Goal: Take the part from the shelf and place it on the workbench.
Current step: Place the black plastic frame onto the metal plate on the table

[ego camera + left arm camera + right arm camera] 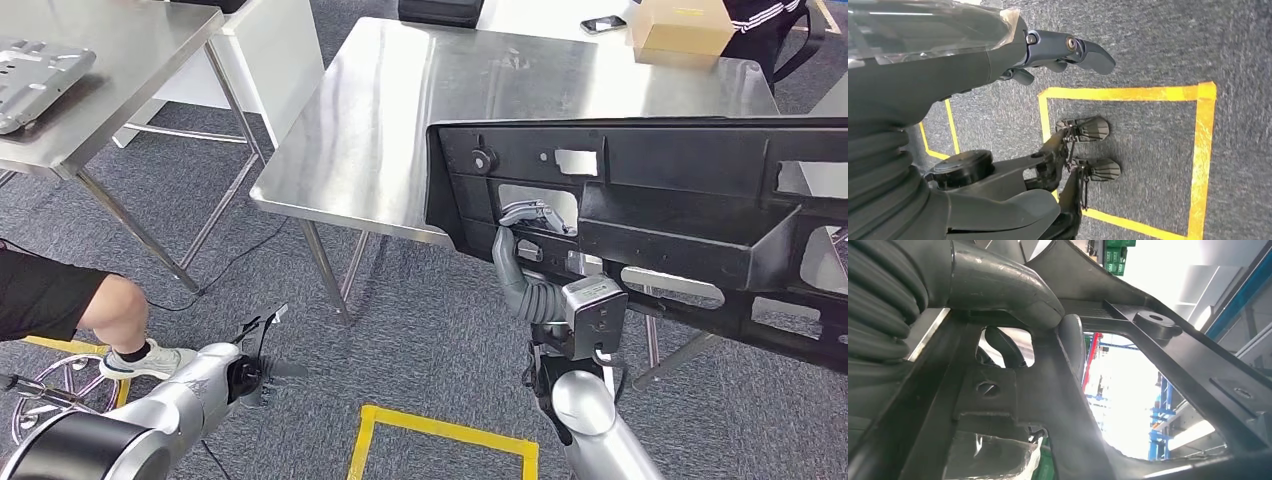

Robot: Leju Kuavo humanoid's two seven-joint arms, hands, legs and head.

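R fingers (528, 213): hooked thru a cut-out in the black part (650, 210), holding it up; grey thumb pressed on a rib in the wrist view.
R hand (525, 250): under the part's near-left end, so the load hangs off to the robot's right.
Part: airborne, long axis running left-right, tilted a bit; its left end overlaps the desk (400, 110) edge, desk straight ahead.
L hand (1058, 52): hangs low by the floor, fingers apart w/ nothing in them, well apart from part.
Next, I reckon: push fwd, then lower onto desk.
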